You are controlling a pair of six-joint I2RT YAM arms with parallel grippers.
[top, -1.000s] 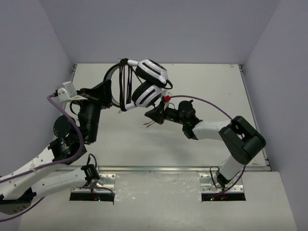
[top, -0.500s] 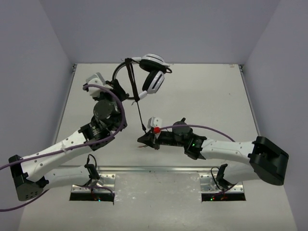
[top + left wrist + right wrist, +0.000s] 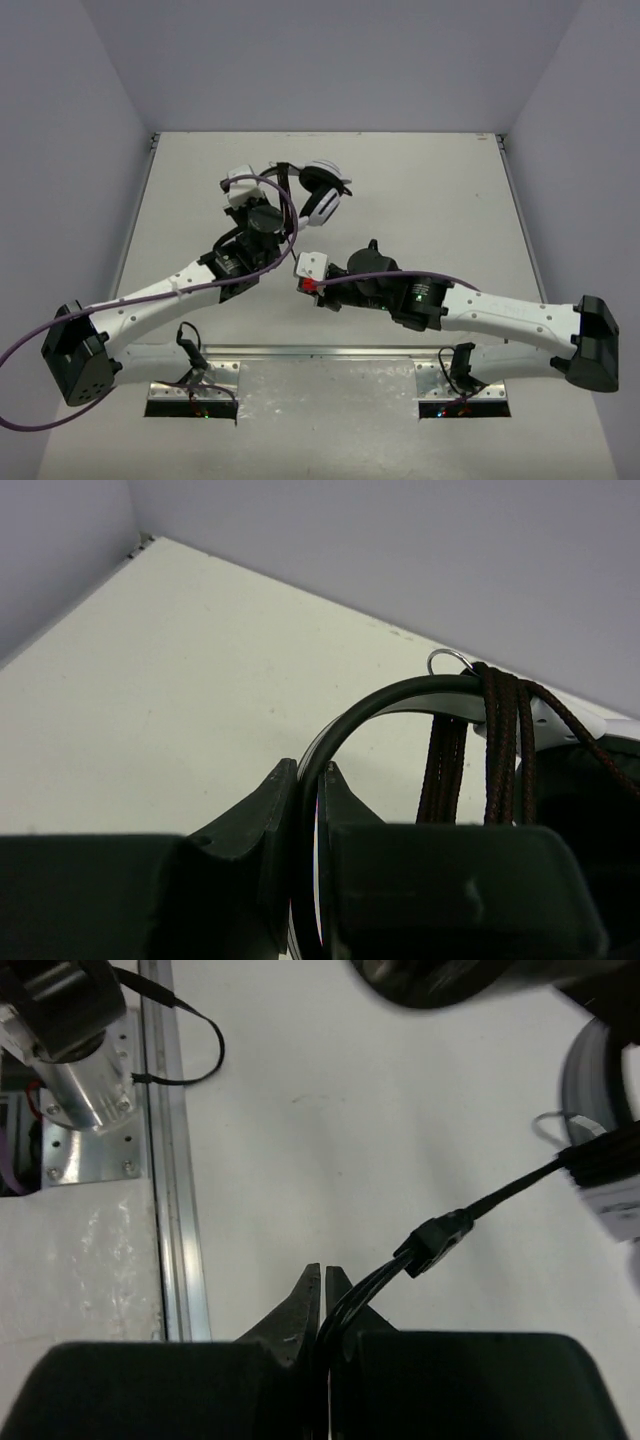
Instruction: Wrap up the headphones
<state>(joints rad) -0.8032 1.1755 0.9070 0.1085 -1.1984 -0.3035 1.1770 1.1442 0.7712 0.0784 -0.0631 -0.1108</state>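
Observation:
The headphones (image 3: 322, 192) have white oval earcups and hang above the table's middle. My left gripper (image 3: 278, 190) is shut on their thin black headband (image 3: 370, 705). In the left wrist view the gripper (image 3: 310, 780) pinches the band, and several turns of the dark cable (image 3: 500, 740) wrap the band just beyond. My right gripper (image 3: 318, 292) sits lower, near the table's centre front. In the right wrist view it (image 3: 325, 1280) is shut on the thin black cable (image 3: 520, 1185) just behind its small junction piece (image 3: 437, 1240). The cable runs up right to the wrapped turns on the headband.
A metal rail (image 3: 330, 350) runs along the near table edge and shows in the right wrist view (image 3: 160, 1160). The left arm's base joint (image 3: 70, 1050) sits by it. Grey walls enclose the table. Purple robot cables (image 3: 150, 300) trail along both arms.
My left arm has swung the headphones rightward and nearer, over the table's middle. My right gripper has moved up and toward the front with the cable still in it.

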